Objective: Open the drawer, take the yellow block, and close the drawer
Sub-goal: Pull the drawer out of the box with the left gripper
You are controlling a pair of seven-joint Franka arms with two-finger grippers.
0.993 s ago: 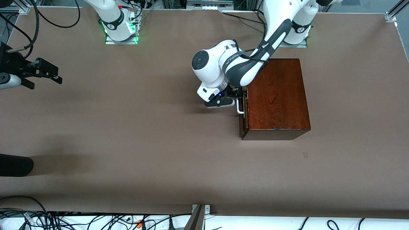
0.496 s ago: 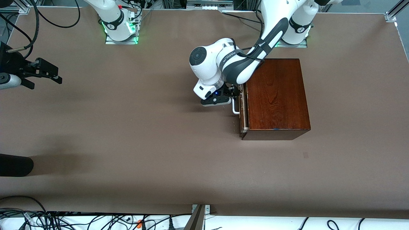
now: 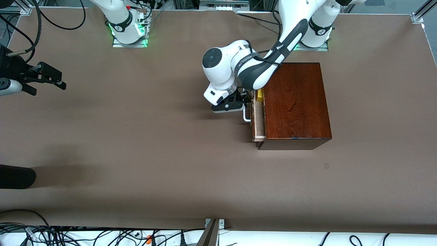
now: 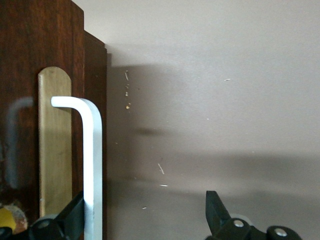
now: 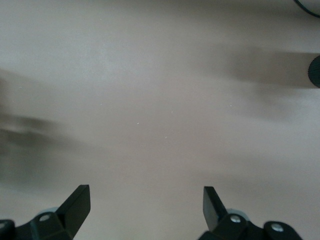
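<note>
Brown tabletop (image 3: 136, 153): matte, uniform covering; it carries the box at the left arm's end.
Right hand (image 3: 51, 78): waits over bare tabletop at the right arm's end, fingers spread, holding nothing.
Left hand (image 3: 235, 104): low at the drawer front, fingers spread wide; one finger (image 4: 70, 220) hooks the handle, the other stands free over the tabletop.
Handle (image 3: 246, 114): white U-shaped bar, smooth and rounded, fixed to a pale plate on the drawer front.
Drawer (image 3: 258, 119): part-way out of the box, pale light-wood interior showing as a narrow strip.
Yellow block (image 3: 260, 95): bright, small, lying in the drawer at the end farther from the front camera, partly under the box top.
Box (image 3: 295, 102): dark reddish-brown wood, glossy grain, square-edged.
Step in hand: opening; judged best done by pulling straight along the slide so the hooked finger does not slip off and the box does not drag.
</note>
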